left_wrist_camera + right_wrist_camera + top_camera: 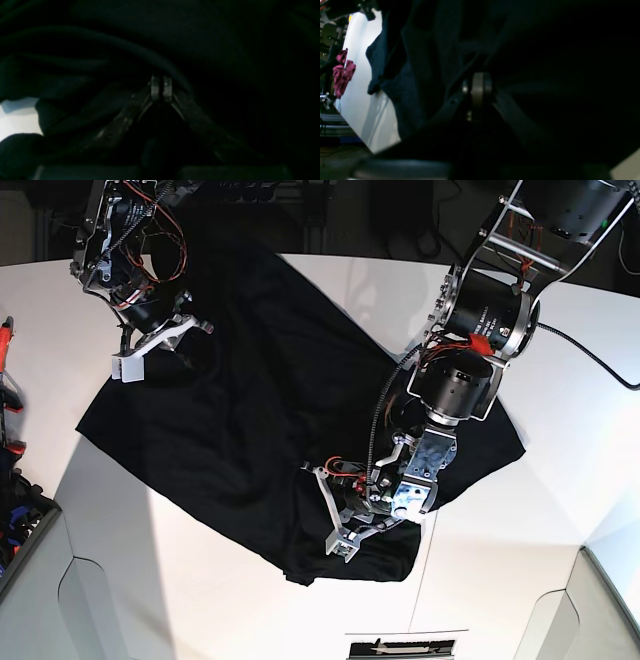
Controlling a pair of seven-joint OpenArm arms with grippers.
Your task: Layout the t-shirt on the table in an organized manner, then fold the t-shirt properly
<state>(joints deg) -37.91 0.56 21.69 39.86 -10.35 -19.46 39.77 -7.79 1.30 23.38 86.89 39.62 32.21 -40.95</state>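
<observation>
The black t-shirt [260, 380] lies spread and wrinkled across the white table [560, 510]. My left gripper [342, 548] is low at the shirt's near hem, shut on a pinch of the t-shirt. In the left wrist view the left gripper [161, 87] has its fingertips together, and dark folds of the t-shirt [100, 45] run out from them. My right gripper [130, 367] is at the shirt's far-left edge, shut on the t-shirt. In the right wrist view the right gripper [478, 87] is closed, with the t-shirt [425, 62] draped around it.
Grey angled panels sit at the near corners [40, 600] [600, 600]. A magenta cloth [342, 72] lies at the table's edge in the right wrist view. Red tools [8, 380] line the left border. Bare table [200, 580] shows near the front.
</observation>
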